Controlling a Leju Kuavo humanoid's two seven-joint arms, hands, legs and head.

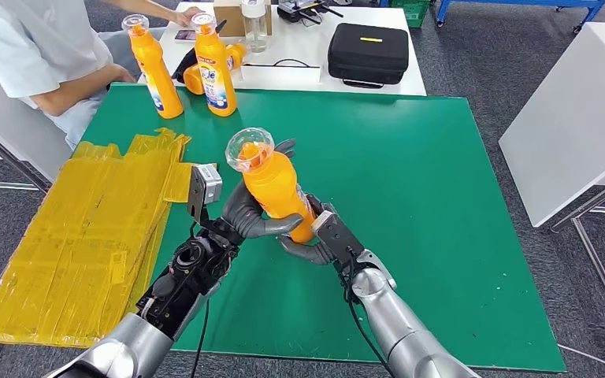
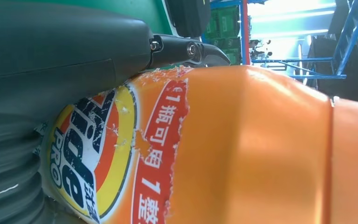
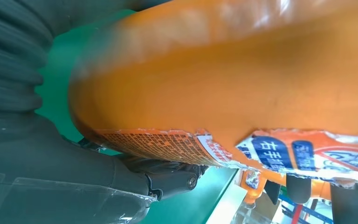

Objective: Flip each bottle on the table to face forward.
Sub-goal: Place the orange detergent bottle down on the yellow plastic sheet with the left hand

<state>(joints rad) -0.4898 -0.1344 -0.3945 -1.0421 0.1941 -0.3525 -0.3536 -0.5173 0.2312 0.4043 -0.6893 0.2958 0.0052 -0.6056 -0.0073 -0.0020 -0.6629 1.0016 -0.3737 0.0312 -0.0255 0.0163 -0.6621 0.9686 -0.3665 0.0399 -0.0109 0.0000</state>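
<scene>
Orange bottles, head view: you can count 4; 1 held bottle is lifted above the green mat, tilted, its clear cap toward the far-left.
Standing bottles: 2, upright at the mat's far-left edge, the left bottle and the labelled bottle beside it.
Lying bottle: 1 fallen bottle on the white table, behind the labelled one.
Left hand, head view: your left hand wraps its fingers around the held bottle's body from the left.
Right hand, head view: your right hand cups the bottle's base from below and the right, fingers closed against it.
Other things, head view: 1 stack of yellow bags on the mat's left side, 1 black case and 1 clear jar on the white table, 1 seated person at the far-left.
Left wrist view: the held bottle's front label, torn at its edges, lies against the thumb.
Right wrist view: the bottle's back label, torn, sits above the thumb; you see green mat behind it.
</scene>
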